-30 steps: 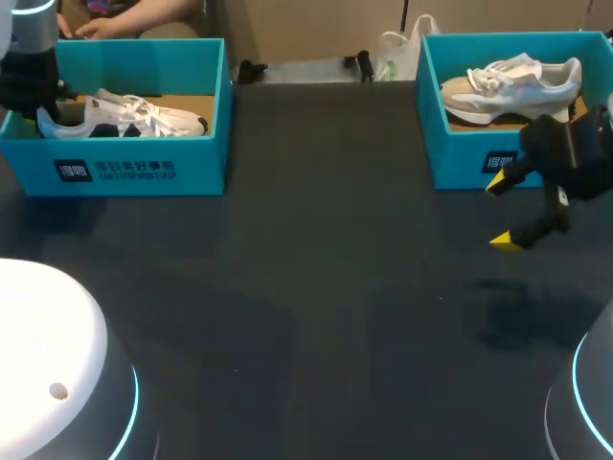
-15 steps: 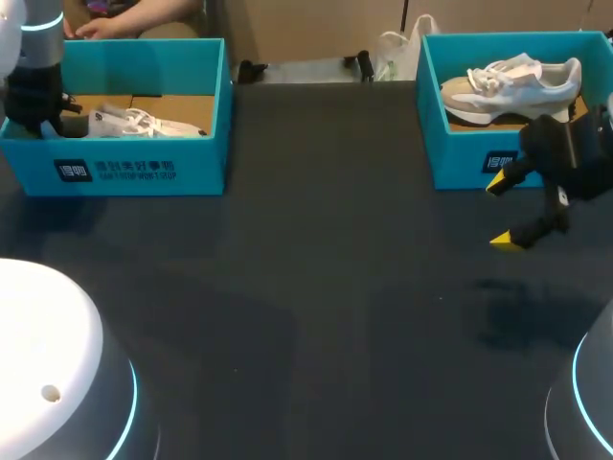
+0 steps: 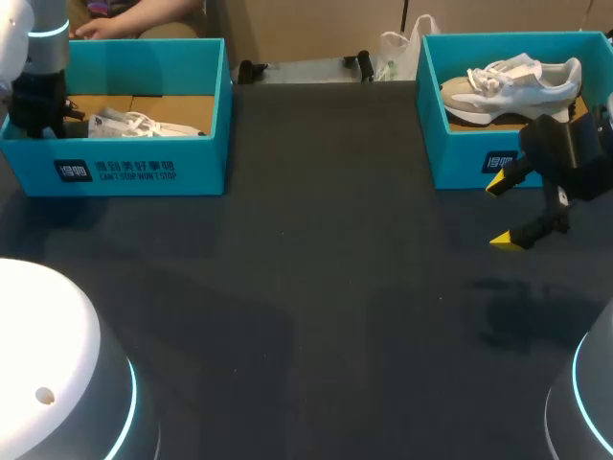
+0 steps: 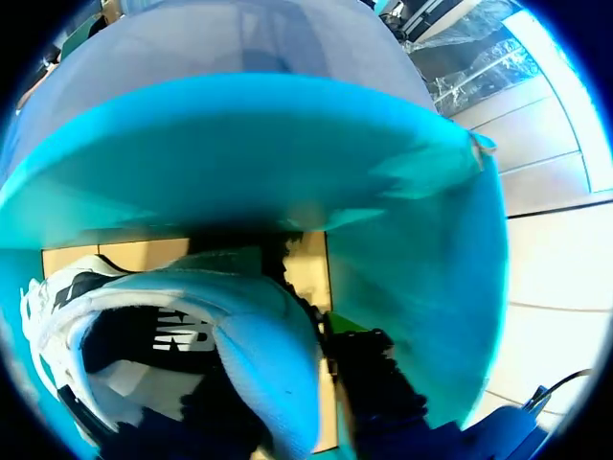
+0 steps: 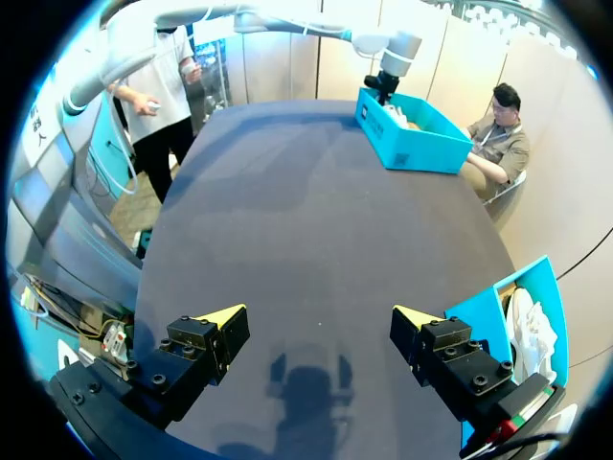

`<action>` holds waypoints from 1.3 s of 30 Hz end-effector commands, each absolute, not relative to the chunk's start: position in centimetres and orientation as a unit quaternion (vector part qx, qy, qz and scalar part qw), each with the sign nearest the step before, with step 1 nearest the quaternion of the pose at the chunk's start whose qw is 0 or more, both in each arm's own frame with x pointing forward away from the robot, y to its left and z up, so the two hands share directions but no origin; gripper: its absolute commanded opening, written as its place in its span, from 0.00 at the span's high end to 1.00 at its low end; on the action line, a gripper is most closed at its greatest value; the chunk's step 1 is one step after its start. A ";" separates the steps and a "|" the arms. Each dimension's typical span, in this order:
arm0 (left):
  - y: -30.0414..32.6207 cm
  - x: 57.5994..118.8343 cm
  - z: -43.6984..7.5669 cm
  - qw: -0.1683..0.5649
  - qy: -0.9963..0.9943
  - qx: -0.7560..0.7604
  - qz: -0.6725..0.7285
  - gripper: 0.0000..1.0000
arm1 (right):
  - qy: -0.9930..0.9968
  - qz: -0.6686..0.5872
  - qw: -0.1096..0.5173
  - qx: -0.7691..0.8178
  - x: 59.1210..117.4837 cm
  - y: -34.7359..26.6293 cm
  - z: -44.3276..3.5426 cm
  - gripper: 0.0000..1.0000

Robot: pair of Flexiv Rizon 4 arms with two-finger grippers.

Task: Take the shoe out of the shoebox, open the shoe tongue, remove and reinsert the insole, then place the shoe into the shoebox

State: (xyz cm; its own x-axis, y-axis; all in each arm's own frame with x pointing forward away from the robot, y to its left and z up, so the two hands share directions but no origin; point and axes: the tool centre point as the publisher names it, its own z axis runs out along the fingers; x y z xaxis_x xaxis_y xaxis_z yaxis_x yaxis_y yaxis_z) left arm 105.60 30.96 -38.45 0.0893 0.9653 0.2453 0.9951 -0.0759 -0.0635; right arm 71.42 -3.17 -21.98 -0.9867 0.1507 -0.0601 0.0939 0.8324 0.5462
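A white and dark shoe [image 3: 144, 123] lies low inside the teal shoebox [image 3: 144, 168] at the far left. My left arm [image 3: 38, 96] reaches down into that box at the shoe's heel end, its tips hidden behind the box wall. In the left wrist view the shoe's heel opening [image 4: 192, 307] with its pale blue lining fills the space right before the camera, with the teal box wall [image 4: 239, 144] beyond it. My right gripper [image 3: 506, 211] hangs open over the bare table in front of the right box, with nothing in it [image 5: 321, 331].
A second teal shoebox [image 3: 460, 158] at the far right holds a white and beige shoe [image 3: 512, 81]. A white plastic bag [image 3: 397, 48] and small black items [image 3: 254, 69] lie along the table's back edge. Dark tabletop [image 3: 316, 287] spans the middle.
The left arm has lowered the shoe deeper into the left box, so less of the shoe shows above the wall. The right arm has not moved.
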 end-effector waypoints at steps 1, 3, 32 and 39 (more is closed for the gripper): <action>30.8 106.0 -38.5 0.109 -0.670 -0.731 -0.067 0.53 | 0.956 0.281 0.051 0.065 71.4 -3.1 -22.0 0.00; 30.7 105.9 -38.2 0.108 -0.669 -0.732 -0.066 0.51 | 0.956 0.281 0.051 0.065 71.4 -3.1 -22.0 0.00; 29.9 105.6 -28.2 0.060 -0.697 -0.714 -0.037 0.54 | 0.956 0.281 0.051 0.065 71.4 -3.1 -22.0 0.00; 30.1 105.8 -25.1 0.045 -0.711 -0.702 -0.008 0.53 | 0.956 0.281 0.051 0.065 71.4 -3.1 -22.0 0.00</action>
